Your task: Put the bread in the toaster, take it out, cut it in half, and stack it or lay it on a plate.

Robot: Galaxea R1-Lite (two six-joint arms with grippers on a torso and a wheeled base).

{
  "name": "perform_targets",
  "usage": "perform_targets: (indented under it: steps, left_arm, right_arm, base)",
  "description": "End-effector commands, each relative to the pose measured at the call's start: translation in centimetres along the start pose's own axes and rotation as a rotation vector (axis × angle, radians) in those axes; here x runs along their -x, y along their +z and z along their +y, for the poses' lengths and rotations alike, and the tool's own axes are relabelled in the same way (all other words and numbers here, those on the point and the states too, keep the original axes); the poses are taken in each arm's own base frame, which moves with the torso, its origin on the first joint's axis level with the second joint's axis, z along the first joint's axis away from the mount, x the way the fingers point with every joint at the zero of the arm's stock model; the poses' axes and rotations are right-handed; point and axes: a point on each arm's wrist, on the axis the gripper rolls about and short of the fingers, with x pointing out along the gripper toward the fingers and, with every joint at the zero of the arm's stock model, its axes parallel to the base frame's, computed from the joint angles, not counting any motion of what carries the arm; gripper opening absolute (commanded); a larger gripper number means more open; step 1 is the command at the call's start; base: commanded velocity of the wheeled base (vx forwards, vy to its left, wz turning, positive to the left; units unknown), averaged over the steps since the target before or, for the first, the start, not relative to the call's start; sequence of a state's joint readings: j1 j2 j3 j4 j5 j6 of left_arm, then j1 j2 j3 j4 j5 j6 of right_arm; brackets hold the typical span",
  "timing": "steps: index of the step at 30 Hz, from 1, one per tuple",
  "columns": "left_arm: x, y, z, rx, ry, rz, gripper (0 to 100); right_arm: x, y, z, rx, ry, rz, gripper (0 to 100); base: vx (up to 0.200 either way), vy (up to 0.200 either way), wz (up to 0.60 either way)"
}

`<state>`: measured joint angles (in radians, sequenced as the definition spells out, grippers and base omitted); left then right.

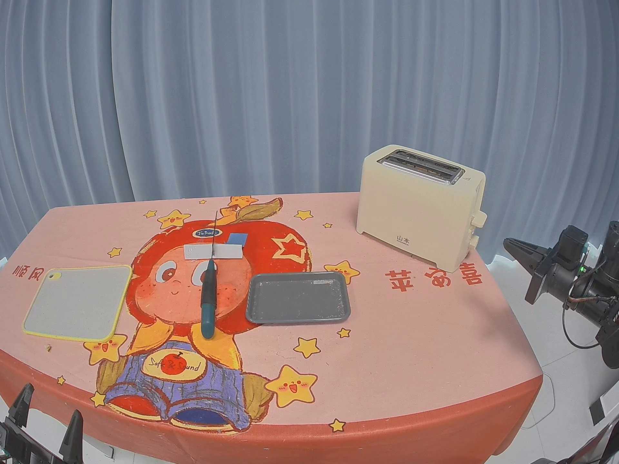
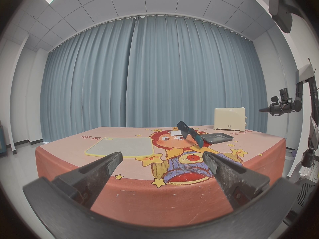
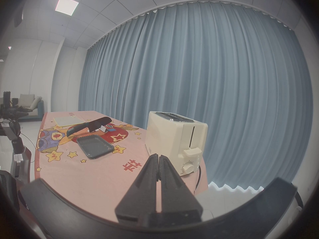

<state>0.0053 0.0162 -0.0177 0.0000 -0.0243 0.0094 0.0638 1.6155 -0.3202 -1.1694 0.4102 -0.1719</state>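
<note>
Four things are seen on the desk [image 1: 412, 356] in the head view: a cream toaster [image 1: 419, 217] right of centre, a grey plate [image 1: 298, 298] in the middle, a teal-handled knife [image 1: 208, 298] just left of it, and a cutting board [image 1: 78, 302] at the left edge. Whether bread sits in the slots cannot be told. In the left wrist view, the left hand [image 2: 162, 170] is shown with fingers apart, off the desk's edge. In the right wrist view, the right hand [image 3: 159, 160] is shown with fingers pressed together, near the toaster's lever side.

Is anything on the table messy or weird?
Only the knife: it stands on edge, its blade propped on a white block and its handle end down on the cloth. Nothing looks spilled or broken.
</note>
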Motion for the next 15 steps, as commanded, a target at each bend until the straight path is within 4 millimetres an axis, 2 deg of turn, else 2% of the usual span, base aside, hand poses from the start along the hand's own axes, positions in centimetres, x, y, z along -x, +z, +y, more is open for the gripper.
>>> perform_targets:
  steps: [1,10,15]
  left_arm:
    - [-0.1,-0.5,0.0,0.000,0.000,0.012,100]
    - [-0.1,-0.5,0.0,0.000,-0.001,0.012,100]
    - [-0.1,-0.5,0.0,0.000,-0.001,0.012,100]
  right_arm:
    - [-1.3,-1.5,-1.2,-0.028,-0.021,0.056,0]
    - [-4.0,-3.3,-3.0,-0.122,-0.049,0.096,0]
    - [-5.1,-2.8,-3.7,-0.161,-0.063,0.077,0]
  base:
    - [0.000,0.000,0.00]
    - [0.000,0.000,0.00]
    - [0.000,0.000,0.00]
